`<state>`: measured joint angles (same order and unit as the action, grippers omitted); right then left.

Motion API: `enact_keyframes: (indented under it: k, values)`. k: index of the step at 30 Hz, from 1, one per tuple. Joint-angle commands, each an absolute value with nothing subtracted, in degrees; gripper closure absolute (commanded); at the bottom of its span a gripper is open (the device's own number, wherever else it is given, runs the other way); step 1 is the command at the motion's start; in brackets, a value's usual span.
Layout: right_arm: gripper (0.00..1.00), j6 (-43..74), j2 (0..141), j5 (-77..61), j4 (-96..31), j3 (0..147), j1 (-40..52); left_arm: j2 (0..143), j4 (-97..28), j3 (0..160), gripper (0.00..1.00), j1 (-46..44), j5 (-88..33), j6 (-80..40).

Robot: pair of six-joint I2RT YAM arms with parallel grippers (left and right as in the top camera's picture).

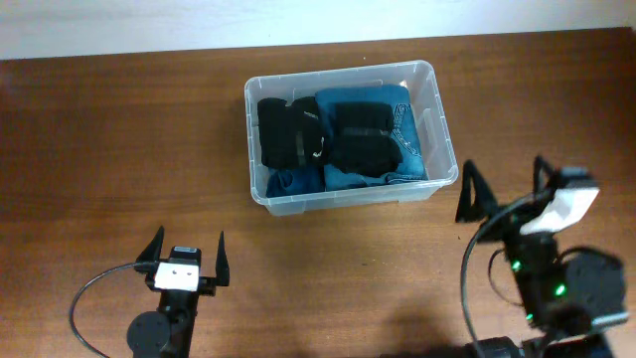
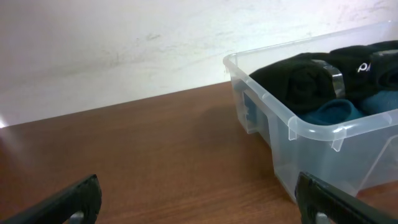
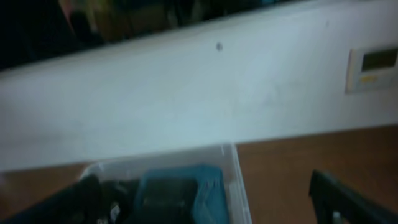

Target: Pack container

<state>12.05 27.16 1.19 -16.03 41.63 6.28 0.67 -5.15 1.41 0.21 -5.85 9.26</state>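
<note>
Toward the far middle of the brown table [image 1: 119, 169] stands the container [image 1: 343, 72], one clear plastic bin with rounded corners and a thick rim. It holds two black rolled bundles [image 1: 273, 134] lying on folded blue denim [image 1: 402, 129], whose pieces cannot be counted (one bundle bears white lettering, too cropped to read). The left gripper [image 1: 185, 257], well apart from the bin, and the right gripper [image 1: 505, 187], near its front right corner, are both spread wide, grasping nothing.
</note>
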Motion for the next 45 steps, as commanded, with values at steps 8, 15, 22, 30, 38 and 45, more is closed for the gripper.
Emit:
enact_keyframes:
  k: [8,15,22,30,38,45]
  values:
    - [0.02,12.5,6.8,0.7,-10.4,15.9,6.6,0.3,-5.1,1.1,0.01,0.5,-6.7,10.0]
    - [0.02,12.5,0.2,0.3,-10.0,7.5,3.8,0.3,-5.1,1.1,0.01,0.5,-6.7,10.0]
    - [0.02,12.5,0.2,0.4,-8.4,4.1,1.8,0.3,-5.1,1.1,0.01,0.5,-6.7,10.0]
    - [0.02,12.2,0.2,0.6,-3.2,0.3,1.8,0.3,-5.1,1.1,0.01,0.5,-6.7,10.0]
    - [0.02,1.7,0.2,-4.5,-4.1,0.3,1.8,0.3,-5.1,1.1,0.01,0.5,-6.7,10.0]
    - [0.02,1.7,0.2,-4.5,-4.2,0.3,1.8,0.3,-5.1,1.1,0.01,0.5,-6.7,10.0]
